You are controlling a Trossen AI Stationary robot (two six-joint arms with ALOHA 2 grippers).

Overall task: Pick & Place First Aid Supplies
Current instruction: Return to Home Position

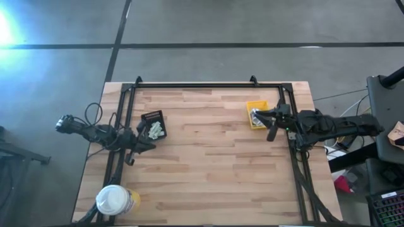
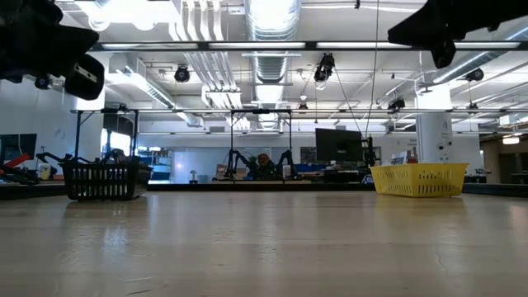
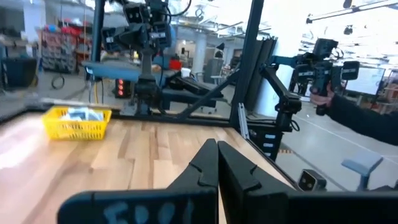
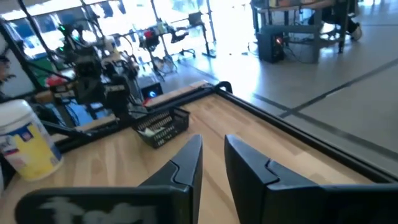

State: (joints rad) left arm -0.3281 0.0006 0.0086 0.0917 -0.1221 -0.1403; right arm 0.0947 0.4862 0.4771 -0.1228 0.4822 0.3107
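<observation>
Arms: two, left arm (image 1: 95,131), right arm (image 1: 328,125)
Grippers: two, left gripper (image 3: 217,146), right gripper (image 4: 213,140)
Bins: two, one yellow bin (image 1: 256,103), one black bin (image 1: 151,116)
Tub (image 1: 113,200): one, white lid
Table (image 1: 208,164): one
Packets (image 1: 156,130): pale handful in black bin, more in yellow bin, exact count too small to tell

Grey concrete floor (image 1: 221,25) surrounds the wooden table (image 1: 208,176); ceiling ducts (image 2: 268,16) overhead.

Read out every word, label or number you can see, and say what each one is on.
Nothing is readable.
Blue scrawl on the dark base of the left tool: blurred.
Pale marks on the dark base of the right tool: blurred.
Blue label on the round white-lidded yellow tub: too small.
Pale marks on the small black mesh tray: too small.
</observation>
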